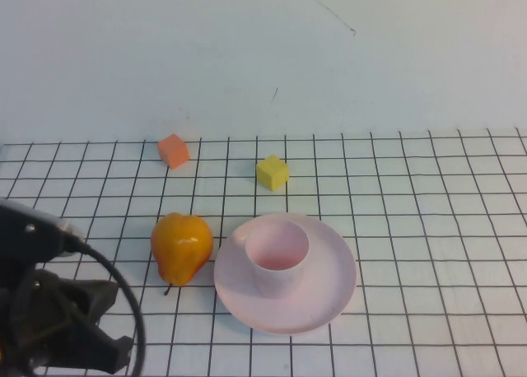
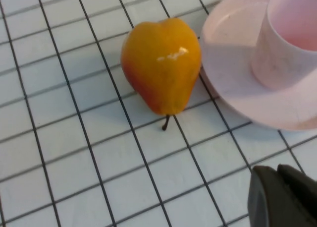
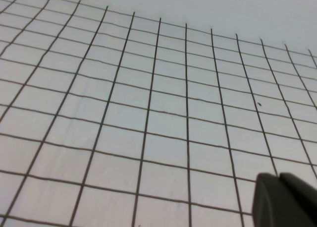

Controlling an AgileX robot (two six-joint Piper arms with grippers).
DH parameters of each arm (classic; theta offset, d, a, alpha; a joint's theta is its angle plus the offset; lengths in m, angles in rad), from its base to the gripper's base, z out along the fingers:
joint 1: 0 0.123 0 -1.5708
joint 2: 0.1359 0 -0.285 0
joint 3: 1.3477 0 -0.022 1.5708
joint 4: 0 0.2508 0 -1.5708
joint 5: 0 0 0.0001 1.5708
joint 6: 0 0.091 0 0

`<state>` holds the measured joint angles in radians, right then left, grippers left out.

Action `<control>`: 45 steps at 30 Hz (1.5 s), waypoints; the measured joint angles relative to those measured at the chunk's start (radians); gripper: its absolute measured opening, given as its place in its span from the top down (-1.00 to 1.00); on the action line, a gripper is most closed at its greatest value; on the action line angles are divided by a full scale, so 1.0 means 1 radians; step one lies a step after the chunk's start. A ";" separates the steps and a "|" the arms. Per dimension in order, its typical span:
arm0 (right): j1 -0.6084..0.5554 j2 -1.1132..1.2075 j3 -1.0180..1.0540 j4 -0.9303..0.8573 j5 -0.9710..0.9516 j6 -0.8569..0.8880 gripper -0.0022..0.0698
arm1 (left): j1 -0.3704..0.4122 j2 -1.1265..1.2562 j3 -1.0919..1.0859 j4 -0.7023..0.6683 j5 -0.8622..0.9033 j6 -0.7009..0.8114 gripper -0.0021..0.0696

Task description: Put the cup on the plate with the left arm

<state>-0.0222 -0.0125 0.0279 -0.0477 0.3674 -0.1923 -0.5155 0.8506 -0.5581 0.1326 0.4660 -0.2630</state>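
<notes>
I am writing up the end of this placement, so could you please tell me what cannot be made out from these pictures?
- Left gripper, near left corner: high view's edge cuts off most of it; the wrist view shows only its tips, shut, holding nothing.
- Right gripper: outside the high view; its wrist view shows one dark corner over bare grid, so its place and jaws are unclear.
- Cup on the plate: its base contact is hidden by its own wall.
- Pear: far side hidden.

Left gripper [image 1: 103, 352]: dark black-brown housing, bulky and jointed, matte finish. A small white part [image 1: 41, 221] sits on top at the wrist, rounded in shape. One thick black cable [image 1: 123, 290] arcs out from beside that white part and loops downward. Right gripper [image 3: 287, 202]: only dark, rounded, plain finger ends visible, no markings discernible.
</notes>
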 joint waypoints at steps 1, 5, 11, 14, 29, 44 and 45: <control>0.000 0.000 0.000 0.000 0.000 0.000 0.95 | 0.011 -0.031 0.012 0.002 -0.021 -0.002 0.94; 0.000 0.000 0.000 0.000 0.000 0.000 0.95 | 0.110 -0.191 0.091 -0.014 -0.176 -0.020 0.94; 0.000 0.000 0.000 0.000 0.000 0.000 0.95 | 0.298 -0.477 0.299 -0.024 -0.466 -0.029 0.94; 0.000 0.000 0.000 0.000 0.000 0.000 0.95 | 0.373 -0.598 0.429 -0.025 -0.563 -0.051 0.94; 0.000 0.000 0.000 0.000 0.000 0.000 0.95 | 0.554 -0.860 0.584 -0.029 -0.147 -0.204 0.94; 0.000 0.000 0.000 0.000 0.000 0.000 0.95 | 0.520 -0.861 0.582 -0.037 -0.134 -0.096 0.94; 0.000 0.000 0.000 0.000 0.000 0.000 0.95 | 0.517 -0.861 0.582 -0.040 -0.134 -0.096 0.94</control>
<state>-0.0222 -0.0125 0.0279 -0.0477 0.3674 -0.1923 0.0016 -0.0105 0.0239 0.0930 0.3323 -0.3589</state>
